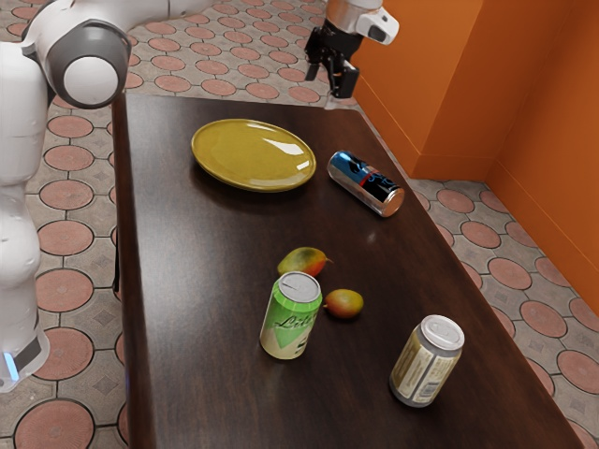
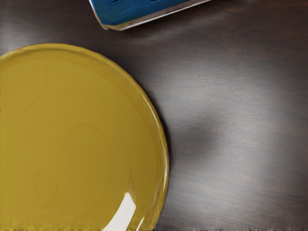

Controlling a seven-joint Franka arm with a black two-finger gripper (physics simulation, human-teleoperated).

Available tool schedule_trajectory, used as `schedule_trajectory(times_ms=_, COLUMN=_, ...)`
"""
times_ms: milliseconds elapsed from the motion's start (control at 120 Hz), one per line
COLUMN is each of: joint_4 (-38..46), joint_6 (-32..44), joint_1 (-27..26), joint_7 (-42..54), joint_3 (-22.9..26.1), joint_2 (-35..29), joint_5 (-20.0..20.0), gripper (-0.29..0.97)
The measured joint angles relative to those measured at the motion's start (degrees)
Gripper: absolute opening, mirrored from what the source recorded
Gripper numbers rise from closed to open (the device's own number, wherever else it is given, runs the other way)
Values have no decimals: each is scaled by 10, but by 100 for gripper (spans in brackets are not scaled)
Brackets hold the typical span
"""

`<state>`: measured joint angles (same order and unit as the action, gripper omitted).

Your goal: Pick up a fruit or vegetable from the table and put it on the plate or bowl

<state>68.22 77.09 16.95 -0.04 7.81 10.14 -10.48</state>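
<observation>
Fruit sits near the middle of the tabletop (image 1: 206, 281): two pieces, a green-and-red one (image 1: 304, 260) and a smaller orange-yellow one (image 1: 343, 302) just to its near right in the exterior view, the two close together but apart. A green can (image 1: 291, 316) stands upright just in front of the first fruit and just beside the second, crowding both from the near side. A beige can (image 1: 427, 360) stands upright further toward the exterior view's right and nearer the front edge. A third can, blue (image 1: 365, 183) (image 2: 139, 9), lies on its side just to the right of the yellow plate (image 1: 253, 154) (image 2: 72, 144), not touching it. That makes three cans, two fruits and one plate. The plate rests flat at the far end of the tabletop (image 2: 240, 120) with nothing on it. The gripper (image 1: 329, 86) hangs above the far edge, beyond the plate and the blue can and well apart from the fruit; its fingers stand a little apart and hold nothing. An orange wall (image 1: 468, 75) rises behind the right side, and a tiled floor (image 1: 65, 187) surrounds the tabletop.
</observation>
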Motion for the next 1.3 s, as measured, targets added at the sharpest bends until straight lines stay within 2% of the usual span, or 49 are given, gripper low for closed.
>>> schedule_trajectory(times_ms=192, joint_4=-2, joint_6=-4, joint_1=14, joint_7=-4, joint_3=-1, joint_2=-4, joint_5=11, gripper=68)
schedule_trajectory(times_ms=267, joint_4=-40, joint_6=-5, joint_1=24, joint_7=-4, joint_3=5, joint_2=-75, joint_5=20, gripper=68)
schedule_trajectory(times_ms=325, joint_4=-31, joint_6=-8, joint_1=15, joint_7=-7, joint_3=17, joint_2=-116, joint_5=8, gripper=68)
schedule_trajectory(times_ms=383, joint_4=-8, joint_6=-10, joint_1=-24, joint_7=-20, joint_3=21, joint_2=-91, joint_5=-1, gripper=68)
schedule_trajectory(times_ms=425, joint_4=-1, joint_6=-7, joint_1=-62, joint_7=-31, joint_3=21, joint_2=-47, joint_5=-5, gripper=68)
schedule_trajectory(times_ms=517, joint_4=6, joint_6=4, joint_1=-214, joint_7=-53, joint_3=22, joint_2=15, joint_5=-7, gripper=68)
schedule_trajectory(times_ms=575, joint_4=5, joint_6=14, joint_1=-243, joint_7=-65, joint_3=21, joint_2=24, joint_5=3, gripper=68)
schedule_trajectory(times_ms=700, joint_4=19, joint_6=33, joint_1=-205, joint_7=-93, joint_3=16, joint_2=24, joint_5=38, gripper=68)
schedule_trajectory(times_ms=800, joint_4=52, joint_6=41, joint_1=-198, joint_7=-133, joint_3=13, joint_2=23, joint_5=70, gripper=68)
schedule_trajectory(times_ms=908, joint_4=130, joint_6=53, joint_1=-201, joint_7=-181, joint_3=-6, joint_2=-13, joint_5=99, gripper=68)
schedule_trajectory(times_ms=1050, joint_4=256, joint_6=93, joint_1=-196, joint_7=-232, joint_3=-30, joint_2=-76, joint_5=114, gripper=68)
schedule_trajectory(times_ms=1300, joint_4=339, joint_6=152, joint_1=-189, joint_7=-297, joint_3=-33, joint_2=-84, joint_5=120, gripper=68)
